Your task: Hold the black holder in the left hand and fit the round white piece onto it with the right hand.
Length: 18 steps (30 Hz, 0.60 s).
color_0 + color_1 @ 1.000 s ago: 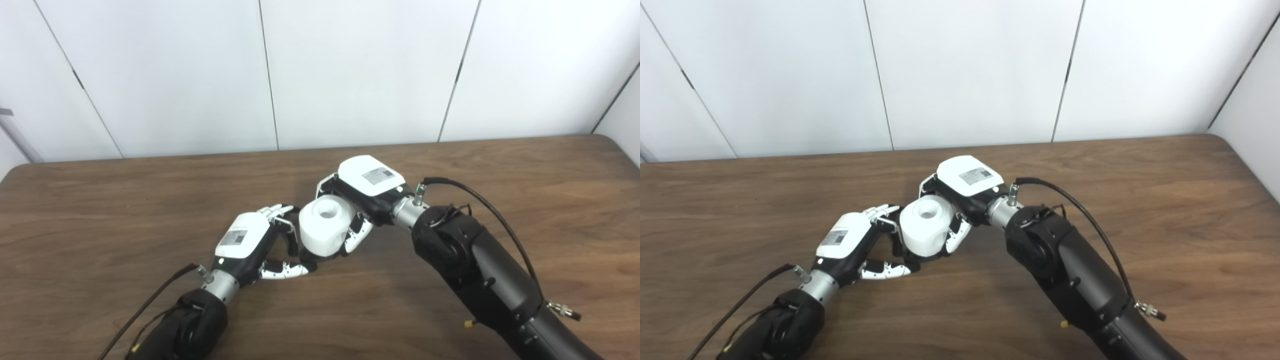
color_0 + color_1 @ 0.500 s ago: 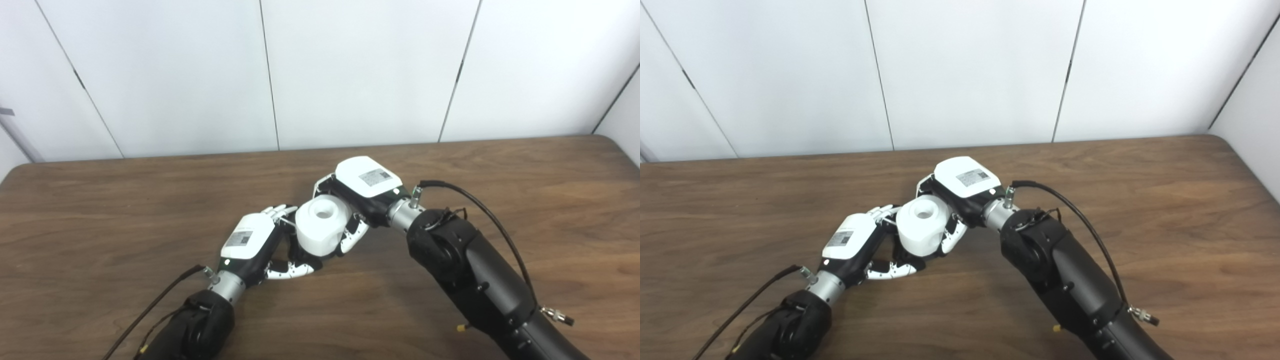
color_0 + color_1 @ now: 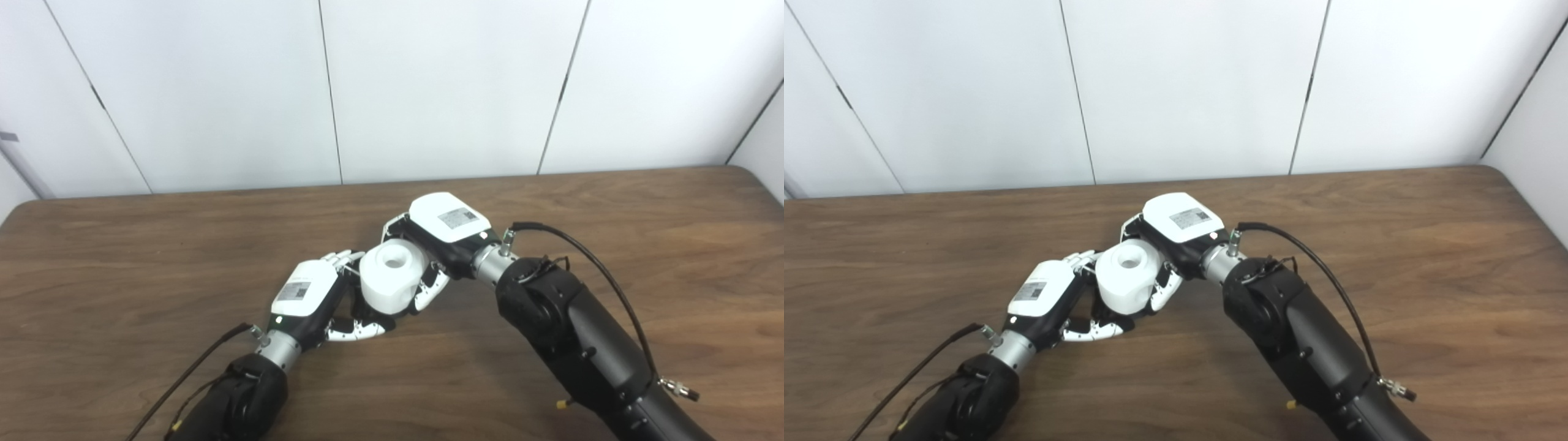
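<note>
The round white piece [image 3: 392, 275] is in the right hand [image 3: 442, 236], whose fingers [image 3: 429, 293] wrap around its sides. Its centre hole faces up and a little toward the camera, so I judge its axis stands nearly upright, slightly tilted. The left hand [image 3: 309, 294] is just beside it on the left, touching or almost touching. Its fingers [image 3: 358, 331] curl under the white piece around something dark, probably the black holder [image 3: 367, 315], but most of it is hidden and I cannot tell its shape. The holder seems to lie directly below the white piece, just above the tabletop [image 3: 153, 257]. The coming move probably depends on pressing the piece down along this axis.
</note>
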Tool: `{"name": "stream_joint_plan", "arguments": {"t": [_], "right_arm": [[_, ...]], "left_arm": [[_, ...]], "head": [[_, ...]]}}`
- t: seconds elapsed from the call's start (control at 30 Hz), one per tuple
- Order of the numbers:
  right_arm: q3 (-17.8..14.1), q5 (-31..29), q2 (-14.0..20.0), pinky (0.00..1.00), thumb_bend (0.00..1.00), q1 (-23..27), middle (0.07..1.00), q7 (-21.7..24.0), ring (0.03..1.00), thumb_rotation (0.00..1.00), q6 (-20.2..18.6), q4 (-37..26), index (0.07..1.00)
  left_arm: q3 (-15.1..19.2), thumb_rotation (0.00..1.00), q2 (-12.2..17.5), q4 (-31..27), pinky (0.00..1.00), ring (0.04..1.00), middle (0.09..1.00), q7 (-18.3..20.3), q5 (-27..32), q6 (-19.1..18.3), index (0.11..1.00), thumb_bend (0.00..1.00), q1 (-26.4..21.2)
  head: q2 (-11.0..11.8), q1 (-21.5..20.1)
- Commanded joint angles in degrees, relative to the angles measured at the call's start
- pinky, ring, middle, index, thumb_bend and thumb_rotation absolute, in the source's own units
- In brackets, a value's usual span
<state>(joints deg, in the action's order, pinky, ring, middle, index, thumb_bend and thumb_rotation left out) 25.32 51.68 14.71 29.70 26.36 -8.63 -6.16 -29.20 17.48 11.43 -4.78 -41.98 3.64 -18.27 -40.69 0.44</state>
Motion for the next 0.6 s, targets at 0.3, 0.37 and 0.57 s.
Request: {"name": "stream_joint_plan", "arguments": {"t": [0.3, 0.37, 0.57], "right_arm": [[-1.0, -0.9, 1.1, 0.55, 1.00, 2.8, 0.908, 4.6, 0.741, 0.31, -1.7, -2.1, 1.000], [-1.3, -1.2, 1.3, 0.56, 1.00, 2.9, 0.927, 4.6, 0.750, 0.32, -1.6, -2.2, 1.000], [-2.5, -2.9, 1.9, 0.57, 1.00, 3.0, 0.927, 3.9, 0.760, 0.31, -0.9, -2.4, 1.000]], "left_arm": [[-2.2, 0.06, 0.0, 3.8, 0.88, 0.906, 0.874, 4.7, -1.1, -0.1, 0.493, 0.52, 2.3], [-2.3, 0.06, 0.1, 3.8, 0.88, 0.907, 0.875, 4.7, -1.3, -0.1, 0.493, 0.52, 2.3], [-2.2, 0.06, 0.5, 3.6, 0.89, 0.907, 0.873, 4.8, -1.3, 0.0, 0.493, 0.52, 2.4]], "head": [[0.1, 0.0], [0.0, 0.0], [-0.1, -0.1]]}}
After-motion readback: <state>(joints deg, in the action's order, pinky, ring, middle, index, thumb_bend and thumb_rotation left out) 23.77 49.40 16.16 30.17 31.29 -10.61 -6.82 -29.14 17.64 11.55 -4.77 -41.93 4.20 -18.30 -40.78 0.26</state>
